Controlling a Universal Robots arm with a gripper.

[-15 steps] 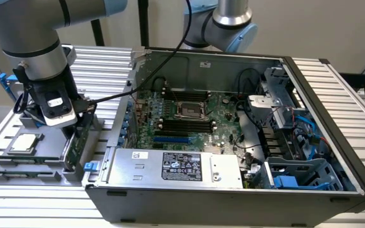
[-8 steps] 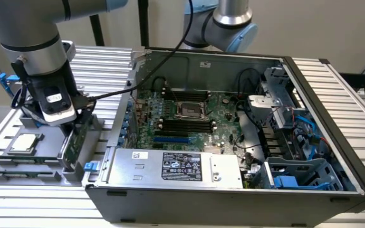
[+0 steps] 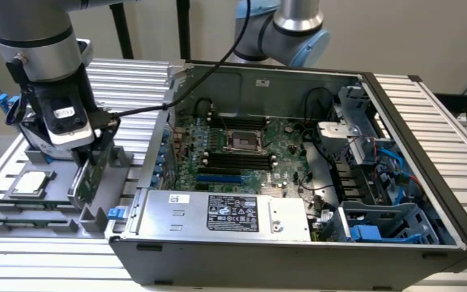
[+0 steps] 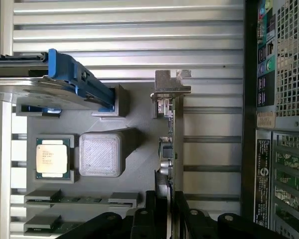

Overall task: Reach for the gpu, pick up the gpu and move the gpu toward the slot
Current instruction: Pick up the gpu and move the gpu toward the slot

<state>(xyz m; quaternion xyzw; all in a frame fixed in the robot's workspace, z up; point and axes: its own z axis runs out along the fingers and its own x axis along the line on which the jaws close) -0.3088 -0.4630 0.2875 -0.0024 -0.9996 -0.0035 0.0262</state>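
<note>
The tool (image 4: 170, 216) appears pinched shut on the gpu (image 4: 177, 129), which stands on edge in the grey holder (image 4: 139, 117), its long axis running away from the tool, with the open case (image 3: 298, 258) to the exterior view's right.

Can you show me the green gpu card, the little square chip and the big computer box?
gpu (image 4: 178, 124): wrist view, its thin green edge.
processor chip (image 3: 29, 182): exterior view, its silver top.
computer case (image 3: 298, 263): exterior view, its dark near wall.

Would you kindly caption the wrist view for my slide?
End effector at the gpu standing on edge in the grey fixture.
</note>
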